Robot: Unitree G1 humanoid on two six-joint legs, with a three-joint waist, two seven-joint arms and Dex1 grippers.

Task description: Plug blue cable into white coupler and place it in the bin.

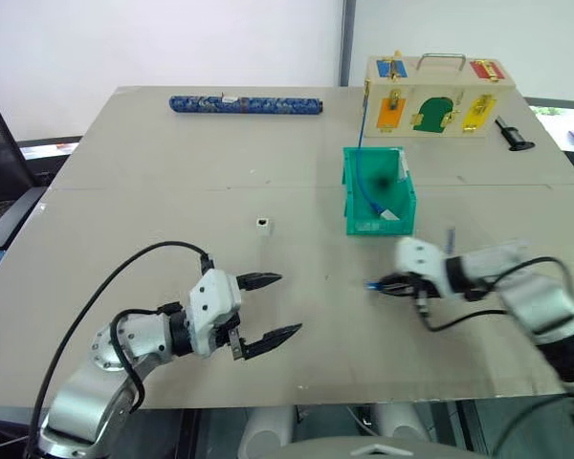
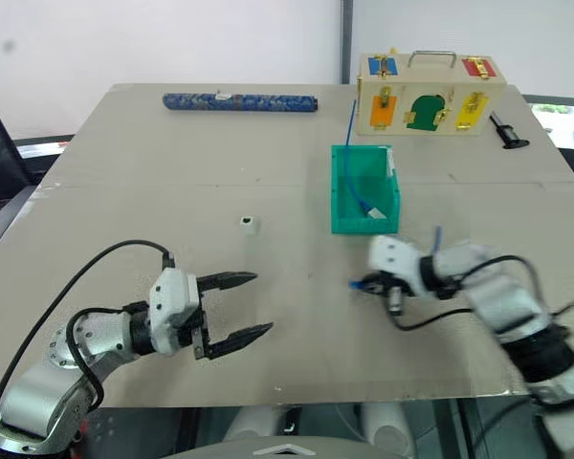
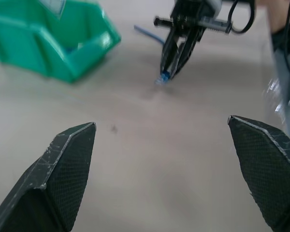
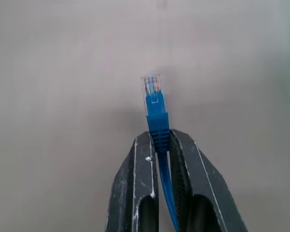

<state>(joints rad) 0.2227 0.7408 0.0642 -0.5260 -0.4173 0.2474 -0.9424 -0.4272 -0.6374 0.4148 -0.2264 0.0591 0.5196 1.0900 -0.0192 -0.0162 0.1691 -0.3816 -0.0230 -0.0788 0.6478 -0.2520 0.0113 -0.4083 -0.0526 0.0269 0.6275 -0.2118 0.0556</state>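
Right now my right tool (image 4: 157,145) pinches the blue cable (image 4: 157,118) behind its clear plug, pointing toward my left. Across the table (image 1: 153,191), the white coupler (image 1: 262,225) sits nearer my left tool (image 1: 271,308), which is spread wide and empty.
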